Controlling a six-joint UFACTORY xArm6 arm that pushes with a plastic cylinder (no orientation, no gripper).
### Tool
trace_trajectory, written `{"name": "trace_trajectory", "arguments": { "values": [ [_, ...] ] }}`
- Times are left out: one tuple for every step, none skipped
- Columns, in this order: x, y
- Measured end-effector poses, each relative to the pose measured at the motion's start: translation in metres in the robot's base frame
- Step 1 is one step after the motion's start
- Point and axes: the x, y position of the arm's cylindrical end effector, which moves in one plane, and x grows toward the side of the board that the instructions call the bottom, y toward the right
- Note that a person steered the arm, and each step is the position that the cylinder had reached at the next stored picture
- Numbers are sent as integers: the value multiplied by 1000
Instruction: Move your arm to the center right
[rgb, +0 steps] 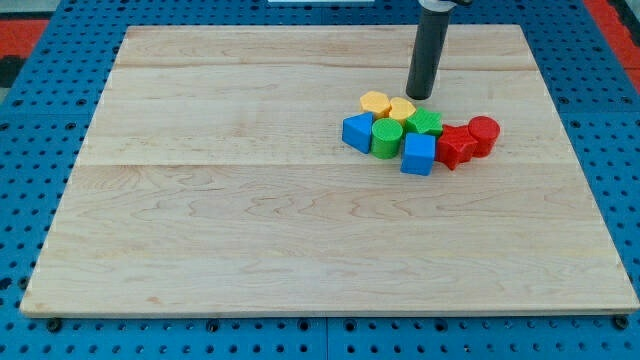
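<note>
My dark rod comes down from the view's top, and my tip (419, 95) rests on the wooden board (200, 220) just above the middle of a cluster of blocks. The cluster holds two yellow blocks (375, 102) (402, 109), a green cylinder (387, 137), a second green block (426, 123), a blue block (357, 131) on the left, a blue cube (419, 154), a red star-like block (455, 146) and a red cylinder (483, 135). My tip stands close to the right yellow block; I cannot tell if it touches it.
The board lies on a blue perforated base (60, 30) that frames it on all sides. Red patches show at the view's top corners (25, 30).
</note>
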Motion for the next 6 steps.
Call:
{"name": "trace_trajectory", "arguments": {
  "values": [
    [-1, 1],
    [-25, 50],
    [-1, 98],
    [69, 113],
    [116, 111],
    [123, 81]
  ]
}}
